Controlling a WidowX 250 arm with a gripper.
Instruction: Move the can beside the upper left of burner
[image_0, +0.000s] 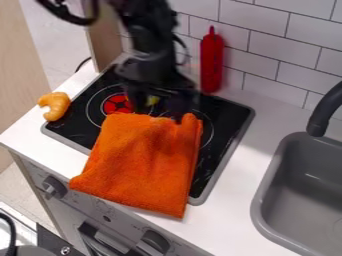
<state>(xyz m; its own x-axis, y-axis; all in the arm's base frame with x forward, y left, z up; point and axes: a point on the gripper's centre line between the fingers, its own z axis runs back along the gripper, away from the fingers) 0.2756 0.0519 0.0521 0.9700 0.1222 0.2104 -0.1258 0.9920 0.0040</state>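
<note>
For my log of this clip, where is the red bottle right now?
In the camera view, the red bottle stands behind the right part of the stove's far edge, in front of the tiled wall.

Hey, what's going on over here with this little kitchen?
A black robot arm is at the toy stove, its gripper low over the cooktop, at the back edge of an orange cloth. Something yellow-green peeks out by the gripper; I can't tell whether that is the can it's meant to move, or whether it's being held. A red bottle stands at the back, and a croissant-shaped thing lies at the left.
</note>
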